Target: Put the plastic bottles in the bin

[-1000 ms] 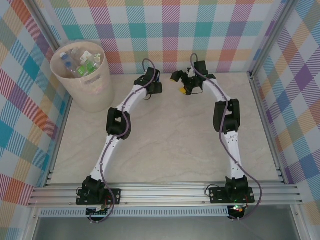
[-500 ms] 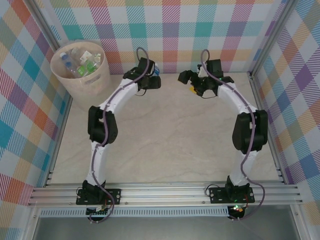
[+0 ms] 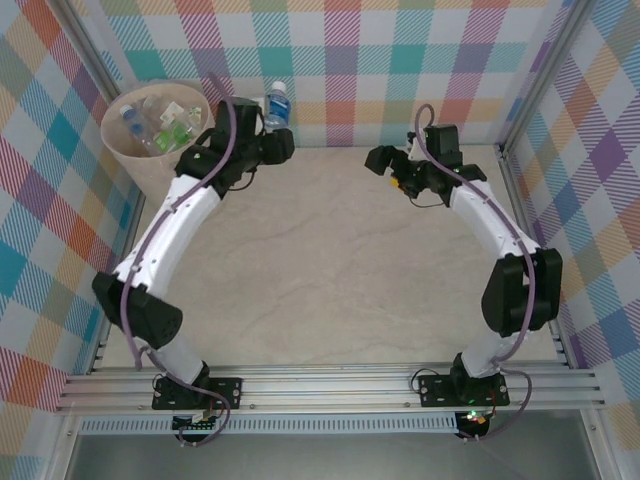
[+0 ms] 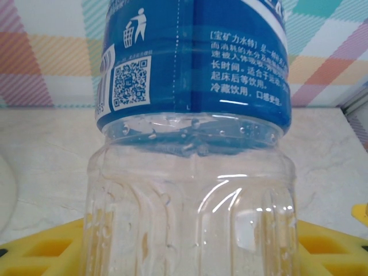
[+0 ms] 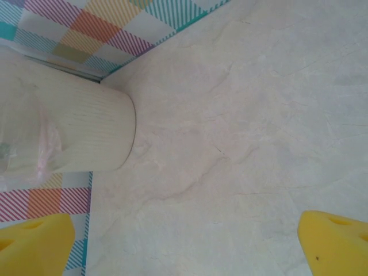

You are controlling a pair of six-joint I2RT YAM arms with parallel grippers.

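Lifts bottle (image 3: 276,103) off tabletop (image 3: 330,280) and swings it left, gripped upright in left claw (image 3: 274,128), now near bin (image 3: 190,190); probably needs only carry over rim, then release. Keeps right claw (image 3: 388,163) wide, empty.

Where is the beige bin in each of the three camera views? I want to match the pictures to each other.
Top external: the bin stands at the upper left.
Left wrist: perhaps the pale sliver at the left edge; too little to be sure.
Right wrist: its ribbed wall lies at the left.
Shared landmark: the marble table.
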